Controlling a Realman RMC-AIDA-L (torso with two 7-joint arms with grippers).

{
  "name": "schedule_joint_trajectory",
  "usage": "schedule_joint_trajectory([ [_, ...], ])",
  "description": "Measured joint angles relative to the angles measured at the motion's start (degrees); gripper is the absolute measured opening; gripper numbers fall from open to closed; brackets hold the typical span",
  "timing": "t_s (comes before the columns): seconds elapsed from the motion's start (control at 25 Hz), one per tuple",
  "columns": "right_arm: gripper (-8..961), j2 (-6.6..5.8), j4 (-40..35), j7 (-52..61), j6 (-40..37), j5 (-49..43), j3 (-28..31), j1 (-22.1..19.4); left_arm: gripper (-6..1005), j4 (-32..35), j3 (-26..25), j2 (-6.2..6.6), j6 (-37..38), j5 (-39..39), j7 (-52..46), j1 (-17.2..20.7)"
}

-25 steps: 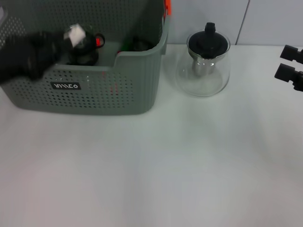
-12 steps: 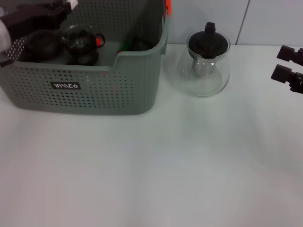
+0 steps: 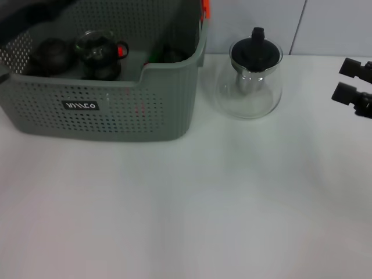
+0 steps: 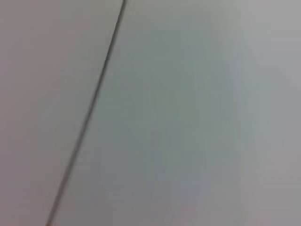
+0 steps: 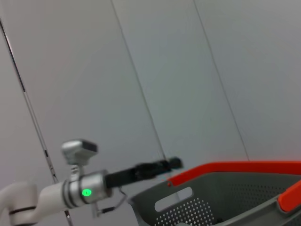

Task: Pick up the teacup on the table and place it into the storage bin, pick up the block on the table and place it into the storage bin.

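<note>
Head view, tabletop (image 3: pixel 186 203) scene.

Storage bin (image 3: pixel 110 110): one, grey-green, perforated walls, upper left of the frame, black label (image 3: pixel 81 106) on its front wall. Red-orange trim shows at its far right corner (image 3: pixel 204 9).

Inside the bin, counted through the dipped front rim: one dark rounded teacup (image 3: pixel 51 55) at the left; one glass vessel with a dark top (image 3: pixel 97 53) just beside it, a red spot on its right side; further right, something dark with a trace of green (image 3: pixel 163 55), likely the block, but it is too shadowed to confirm.

Other things: one clear glass teapot (image 3: pixel 251 81) with black lid, upright, just right of the bin and apart from it, near the back wall. Nothing stands between the teapot and the bin.

Right end effector (image 3: pixel 353 84): right edge of the frame, mid-height, above the tabletop, well apart from the teapot. Two black fingers with a visible gap between them, spread apart, nothing held.

Left end effector (image 5: pixel 160 165): seen in the right wrist view and, blurred, at the upper left of the head view, a slim black tip on the outstretched white arm, raised above the bin's red-trimmed rim (image 5: pixel 235 167). Cannot tell whether its fingers are apart or together. The left wrist view shows only a plain wall panel (image 4: pixel 188 117) with one dark seam.
</note>
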Motion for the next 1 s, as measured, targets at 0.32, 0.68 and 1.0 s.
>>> schedule_joint_trajectory([
  [0.32,946,4.12,1.5,-16.6,-1.2,-0.1,-0.1,-1.4,680,-7.4,-9.7,1.1,30.4,-2.3,8.7,8.1],
  [0.68,947,4.33,13.5,-35.1,3.7,-7.6,-6.3,-3.2,870,-4.6,-8.6,-0.05,38.6,27.1,19.7,12.3],
  [1.0,947,4.34,16.2,-36.0,8.5,-10.0,-8.3,-3.1,872,-9.2,-3.4,-2.02,34.1,34.8,31.5,8.8],
])
